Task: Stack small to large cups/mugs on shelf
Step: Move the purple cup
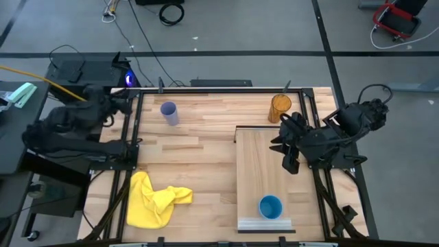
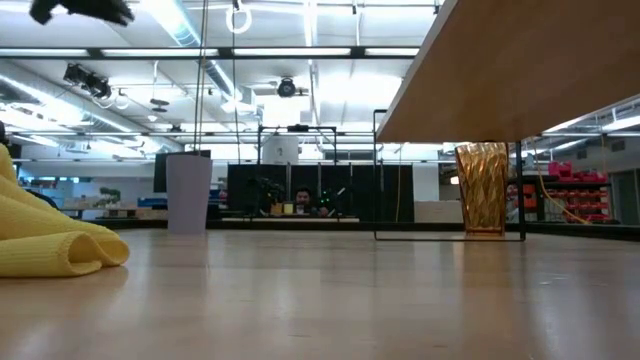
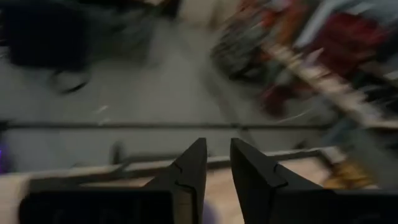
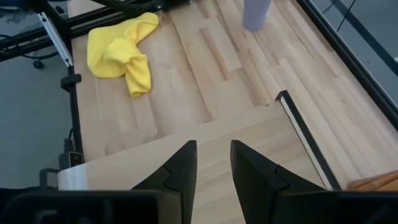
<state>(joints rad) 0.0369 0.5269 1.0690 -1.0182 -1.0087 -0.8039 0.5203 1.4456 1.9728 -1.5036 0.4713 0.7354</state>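
The short blue cup (image 1: pixel 270 206) stands upright on the pale shelf plank (image 1: pixel 257 171) near its near end, by the whitish strip. The lavender cup (image 1: pixel 169 113) stands on the tabletop at the far left; it also shows in the low view (image 2: pixel 188 192). The amber tumbler (image 1: pixel 279 108) stands on the tabletop just beyond the shelf's far end. My right gripper (image 1: pixel 278 145) hovers over the shelf's far right part, slightly open and empty (image 4: pixel 213 163). My left gripper (image 1: pixel 127 104) is moving at the table's far left corner, slightly open and empty (image 3: pixel 216 163).
A crumpled yellow cloth (image 1: pixel 154 200) lies on the tabletop near the near left corner. The shelf stands raised on a black frame (image 2: pixel 378 175), its underside (image 2: pixel 520 70) above the tabletop. Black rails (image 1: pixel 134 130) run along the table's left and right sides.
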